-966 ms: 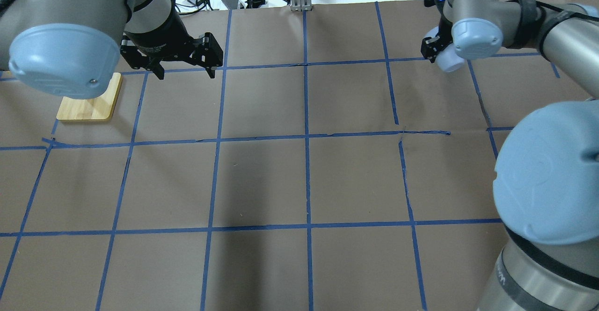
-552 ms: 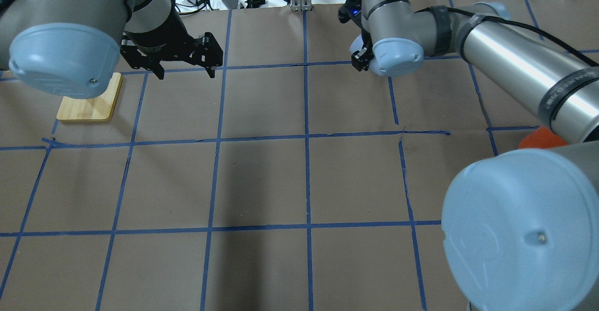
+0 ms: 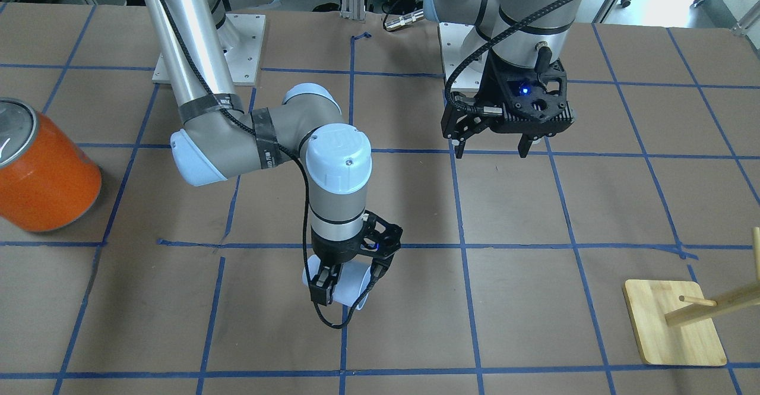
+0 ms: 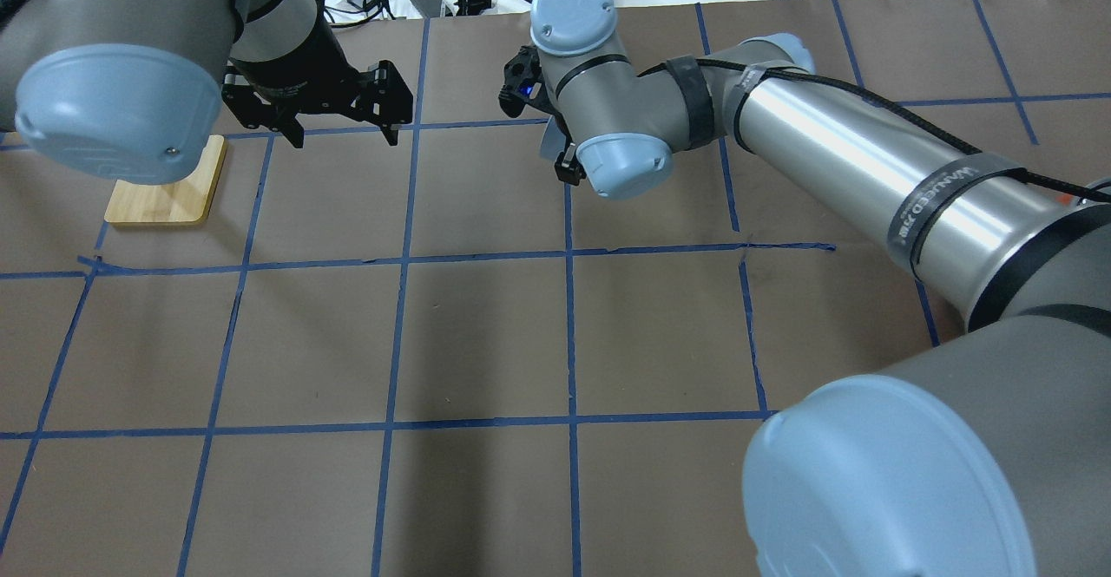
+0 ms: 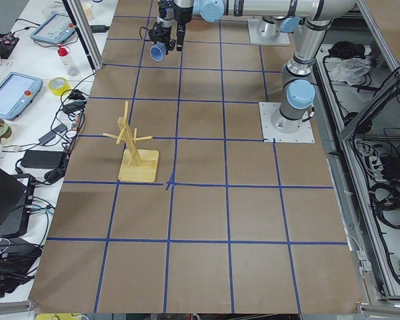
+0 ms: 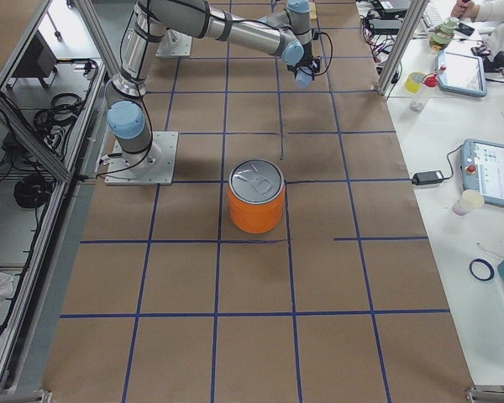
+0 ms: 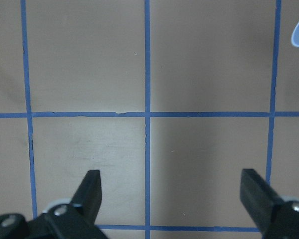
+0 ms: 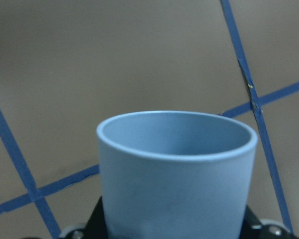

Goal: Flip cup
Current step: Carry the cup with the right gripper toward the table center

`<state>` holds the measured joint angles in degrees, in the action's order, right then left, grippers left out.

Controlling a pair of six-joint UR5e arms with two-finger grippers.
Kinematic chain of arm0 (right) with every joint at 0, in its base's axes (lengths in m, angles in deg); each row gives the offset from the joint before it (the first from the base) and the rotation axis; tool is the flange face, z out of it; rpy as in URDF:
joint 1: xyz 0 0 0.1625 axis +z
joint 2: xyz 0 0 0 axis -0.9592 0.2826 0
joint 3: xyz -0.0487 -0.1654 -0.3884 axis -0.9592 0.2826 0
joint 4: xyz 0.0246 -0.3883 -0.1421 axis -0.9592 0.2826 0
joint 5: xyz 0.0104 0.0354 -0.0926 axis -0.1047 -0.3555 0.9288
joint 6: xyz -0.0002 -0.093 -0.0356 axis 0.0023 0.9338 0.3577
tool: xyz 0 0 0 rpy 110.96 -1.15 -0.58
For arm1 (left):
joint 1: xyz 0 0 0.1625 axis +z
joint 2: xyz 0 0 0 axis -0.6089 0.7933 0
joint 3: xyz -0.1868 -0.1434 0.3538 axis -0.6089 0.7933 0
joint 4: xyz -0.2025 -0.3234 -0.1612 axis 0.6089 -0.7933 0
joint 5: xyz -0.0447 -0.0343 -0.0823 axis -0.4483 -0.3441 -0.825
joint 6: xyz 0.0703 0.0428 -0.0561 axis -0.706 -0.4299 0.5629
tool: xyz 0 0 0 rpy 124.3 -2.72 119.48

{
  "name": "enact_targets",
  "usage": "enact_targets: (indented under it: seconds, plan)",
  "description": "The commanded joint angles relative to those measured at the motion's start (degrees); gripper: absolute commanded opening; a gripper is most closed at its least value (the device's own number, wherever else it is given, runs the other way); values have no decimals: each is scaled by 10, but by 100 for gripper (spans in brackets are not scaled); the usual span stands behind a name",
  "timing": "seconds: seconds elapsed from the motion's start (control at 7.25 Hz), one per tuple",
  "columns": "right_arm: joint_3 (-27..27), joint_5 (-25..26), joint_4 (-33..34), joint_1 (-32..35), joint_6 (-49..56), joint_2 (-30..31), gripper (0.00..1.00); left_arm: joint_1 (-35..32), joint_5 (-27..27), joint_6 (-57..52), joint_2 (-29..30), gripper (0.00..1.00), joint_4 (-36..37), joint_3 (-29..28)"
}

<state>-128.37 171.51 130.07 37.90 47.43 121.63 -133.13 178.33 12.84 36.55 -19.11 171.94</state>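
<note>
- The right gripper (image 3: 344,287) is clamped on the cup (image 3: 353,291) and holds it in the air above the table (image 3: 534,217), near the middle of the far strip of squares as the robot sees it; no part of the cup touches the paper
- In the right wrist view the cup (image 8: 177,174) has its open mouth turned sideways, partly towards the wrist, and the fingers grip it at the base end, mostly hidden under it
- The step in hand looks like the turn itself: the cup is tilted, neither upright nor fully inverted, so the wrist should finish rotating while the cup is clear of the table
- Grip force should stay steady; the wall is smooth and tapered, so I judge it could slide out toward the wider rim if the fingers ease off mid-turn
- Bring the rim level with the table before lowering, then come straight down; a rim that lands on 1 edge will likely tip or skid on release
- Spread the fingers only once the cup sits flat, then lift straight up so they do not drag it over
- The left gripper (image 3: 493,148) hangs with its jaws spread wide and empty, well apart from the cup, and need not move
- The orange can (image 3: 44,169) and the wooden stand (image 3: 674,324) are well apart from the cup, so neither crowds the set-down
</note>
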Motion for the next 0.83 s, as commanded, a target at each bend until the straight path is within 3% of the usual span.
enact_targets:
  seconds: [0.0, 0.28, 0.41, 0.69]
  plan:
    - [-3, -46, 17, 17, 122, -12, 17, 0, 0, 0, 0, 100, 0, 0]
    - [-2, -95, 38, 19, 149, -38, 19, 0, 0, 0, -1, 100, 0, 0]
    - [-3, -115, 38, 20, 172, -39, 27, 0, 0, 0, 0, 100, 0, 0]
    - [-3, -125, 35, 20, 182, -40, 28, 0, 0, 0, 0, 100, 0, 0]
